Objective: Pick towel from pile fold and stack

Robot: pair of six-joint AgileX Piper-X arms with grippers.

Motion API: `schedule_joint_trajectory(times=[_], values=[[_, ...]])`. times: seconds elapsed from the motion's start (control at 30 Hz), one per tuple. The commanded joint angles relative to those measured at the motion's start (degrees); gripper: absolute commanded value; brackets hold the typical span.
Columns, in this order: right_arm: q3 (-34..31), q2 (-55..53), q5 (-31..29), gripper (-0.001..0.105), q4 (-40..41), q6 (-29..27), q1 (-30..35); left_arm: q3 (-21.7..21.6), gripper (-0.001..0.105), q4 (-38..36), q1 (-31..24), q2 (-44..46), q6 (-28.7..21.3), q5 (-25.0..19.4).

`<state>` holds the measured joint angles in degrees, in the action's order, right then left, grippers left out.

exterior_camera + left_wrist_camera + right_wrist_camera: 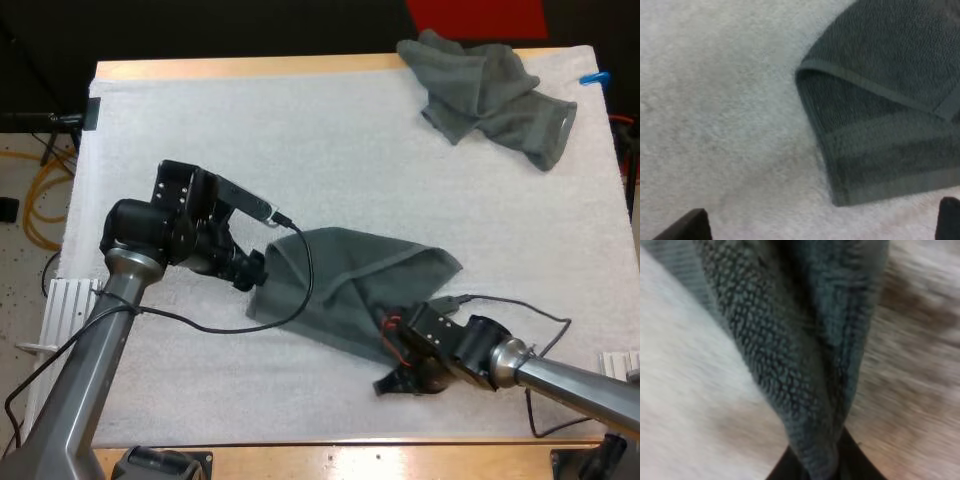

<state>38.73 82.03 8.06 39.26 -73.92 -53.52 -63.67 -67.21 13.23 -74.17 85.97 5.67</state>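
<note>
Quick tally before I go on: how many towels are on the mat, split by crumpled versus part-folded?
Crumpled towel, far right of the mat: 1
Part-folded towel, mid-mat: 1
Total: 2 towels, both dark grey-green

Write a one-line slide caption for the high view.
Right gripper pinches the towel on the mat; left gripper open beside its edge; crumpled towel at far right.
</note>
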Motion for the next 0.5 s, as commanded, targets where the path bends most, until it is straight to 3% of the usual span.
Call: schedule_joint_trajectory(times=[0.0,0.17,0.3,0.37,0.47], values=[[-0.1,-1.2,-1.6,0.000,3.8,-2.4,0.1,0.9,0.083,-0.6,0.1,0.5,0.3,2.0],[-0.1,-2.9,-5.7,0.000,7.5,-3.5,0.1,7.0,0.083,-0.3,0.8,0.5,2.8,9.3],[-0.1,-3.0,-6.4,0.000,7.5,-3.5,0.1,13.1,0.083,3.9,4.6,0.6,5.4,9.5],[-0.1,-3.0,-6.5,0.000,7.5,-3.5,0.1,16.0,0.083,7.5,7.4,0.6,6.7,8.5],[-0.1,-3.0,-6.5,0.000,7.5,-3.5,0.1,19.5,0.083,14.2,11.8,0.5,10.0,0.7]])
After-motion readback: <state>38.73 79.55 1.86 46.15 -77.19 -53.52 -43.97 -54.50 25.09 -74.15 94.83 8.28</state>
